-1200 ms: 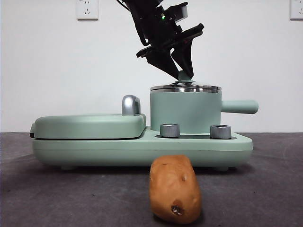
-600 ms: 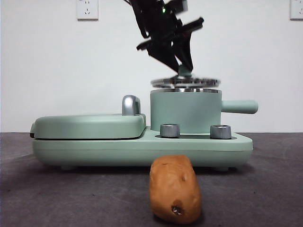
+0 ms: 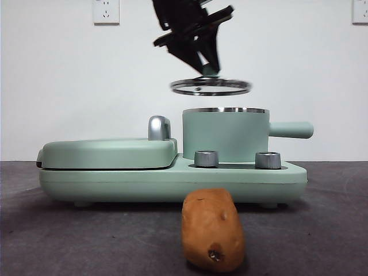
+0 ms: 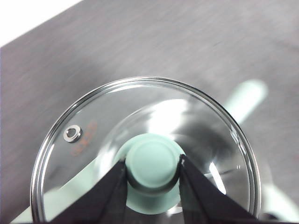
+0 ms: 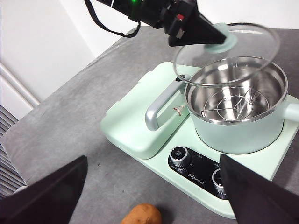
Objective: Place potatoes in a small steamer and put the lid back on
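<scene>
Front view: the left gripper (image 3: 206,63) holds the lid (image 3: 211,87) level in the air above the steamer (image 3: 225,133), clearing the mouth for the potato (image 3: 212,229), which lies on the table in front.

Left wrist view: the jaws are clamped on the knob (image 4: 153,163), the one sure grip.

Right wrist view: the right gripper (image 5: 149,186) waits with jaws spread wide above the potato (image 5: 141,214); the steamer (image 5: 239,114) stands open, rack (image 5: 233,105) bare.

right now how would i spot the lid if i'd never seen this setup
Find the mint-green cooker on the table, then the round pot on it with a side handle. The lid hangs in the air above that pot, its green knob pinched by the left gripper. It is the only clear glass disc here, steel-rimmed.
</scene>
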`<action>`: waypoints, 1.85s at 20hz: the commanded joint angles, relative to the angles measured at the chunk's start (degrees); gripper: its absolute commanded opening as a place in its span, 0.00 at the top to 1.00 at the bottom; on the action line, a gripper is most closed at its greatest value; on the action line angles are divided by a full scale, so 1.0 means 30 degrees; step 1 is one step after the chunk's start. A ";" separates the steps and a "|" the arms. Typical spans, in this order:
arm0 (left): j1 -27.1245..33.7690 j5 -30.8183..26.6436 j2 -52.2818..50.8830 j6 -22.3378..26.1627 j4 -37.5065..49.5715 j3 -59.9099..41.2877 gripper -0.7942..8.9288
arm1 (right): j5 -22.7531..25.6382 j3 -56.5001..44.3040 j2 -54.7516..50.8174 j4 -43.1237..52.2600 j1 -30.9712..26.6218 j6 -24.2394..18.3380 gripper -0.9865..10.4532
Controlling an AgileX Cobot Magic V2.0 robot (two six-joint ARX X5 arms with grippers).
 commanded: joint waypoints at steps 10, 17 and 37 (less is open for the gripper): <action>0.4546 -0.1508 -0.1515 -0.0117 -0.1953 0.0874 0.90 | 0.1122 0.0277 0.0772 -0.1668 0.0168 0.0670 0.52; 0.6863 -0.1501 -0.1530 -0.0364 -0.2069 0.0874 0.90 | 0.5544 0.2295 0.3388 -0.5217 0.2841 0.1086 0.52; 0.8007 -0.1406 -0.1530 -0.0867 -0.2047 0.0867 0.90 | 1.1067 0.8808 1.9351 -0.8553 1.3624 0.6331 0.48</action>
